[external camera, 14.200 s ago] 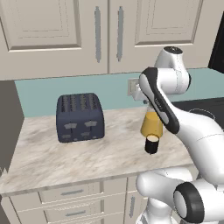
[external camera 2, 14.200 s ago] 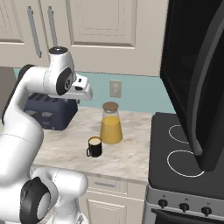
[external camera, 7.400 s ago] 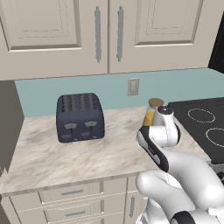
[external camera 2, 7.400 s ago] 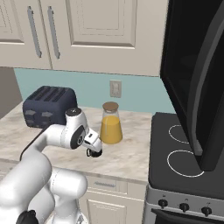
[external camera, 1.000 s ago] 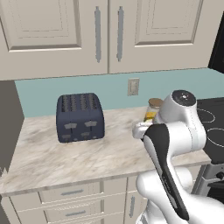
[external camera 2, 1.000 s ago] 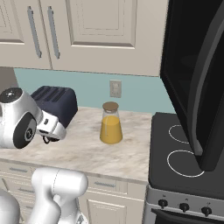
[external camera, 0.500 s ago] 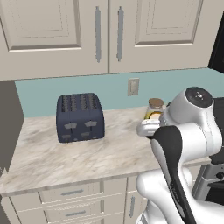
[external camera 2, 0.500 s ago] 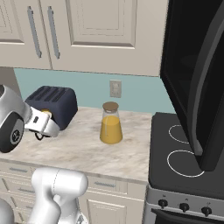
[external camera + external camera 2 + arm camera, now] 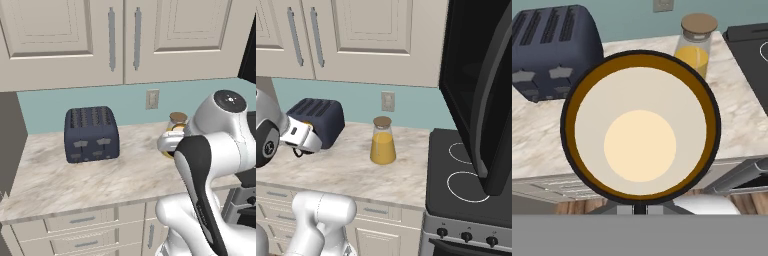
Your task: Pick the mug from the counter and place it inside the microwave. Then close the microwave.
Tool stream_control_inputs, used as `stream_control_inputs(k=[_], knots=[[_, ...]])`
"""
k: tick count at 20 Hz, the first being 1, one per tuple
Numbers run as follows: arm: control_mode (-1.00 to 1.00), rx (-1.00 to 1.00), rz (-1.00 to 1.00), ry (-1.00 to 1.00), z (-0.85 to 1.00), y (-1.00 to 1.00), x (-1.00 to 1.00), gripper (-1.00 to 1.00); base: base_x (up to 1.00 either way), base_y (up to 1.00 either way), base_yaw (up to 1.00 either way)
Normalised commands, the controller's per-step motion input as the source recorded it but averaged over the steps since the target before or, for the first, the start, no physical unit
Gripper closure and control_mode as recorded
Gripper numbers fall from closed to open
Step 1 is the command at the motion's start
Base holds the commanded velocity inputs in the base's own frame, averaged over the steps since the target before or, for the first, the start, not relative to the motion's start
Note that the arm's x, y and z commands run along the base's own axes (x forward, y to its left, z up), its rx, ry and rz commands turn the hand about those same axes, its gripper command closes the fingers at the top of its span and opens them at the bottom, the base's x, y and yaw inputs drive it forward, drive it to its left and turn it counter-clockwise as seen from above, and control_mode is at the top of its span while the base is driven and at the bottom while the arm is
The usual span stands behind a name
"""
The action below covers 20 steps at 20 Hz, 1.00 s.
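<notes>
The black mug (image 9: 640, 127) sits right in front of the hand camera, which looks straight into its pale yellowish inside. My gripper (image 9: 303, 139) is shut on the mug and holds it in the air over the front left of the beige marble counter (image 9: 351, 170), in front of the toaster. The mug hides the fingertips in the hand view. The black microwave (image 9: 476, 60) hangs at the upper right, above the stove. Its door (image 9: 496, 115) stands wide open, with the long handle facing out. Its inside is dark and I cannot see the plate.
A dark blue toaster (image 9: 91, 134) stands at the back left of the counter. A cork-topped flask of orange liquid (image 9: 382, 142) stands near the stove. The black stovetop (image 9: 466, 185) lies under the microwave. Cream wall cabinets (image 9: 125, 40) hang above.
The mug has left its spot beside the flask and is now in my gripper. Over the last second the arm has swung right and its elbow has risen, the hand shifting little.
</notes>
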Motion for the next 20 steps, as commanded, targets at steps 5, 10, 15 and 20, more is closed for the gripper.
stream_control_inputs(k=[5,10,15,20], knots=[[-1.00,0.00,0.00,0.00,0.00,0.00,0.00,1.00,0.00,0.00,0.00],[1.00,0.00,0.00,0.00,0.00,0.00,0.00,1.00,-0.05,0.00,0.00],[1.00,0.00,0.00,0.00,0.00,0.00,0.00,1.00,-0.69,0.08,-0.01],[1.00,0.00,0.00,0.00,0.00,0.00,0.00,1.00,-0.44,0.01,-0.06]])
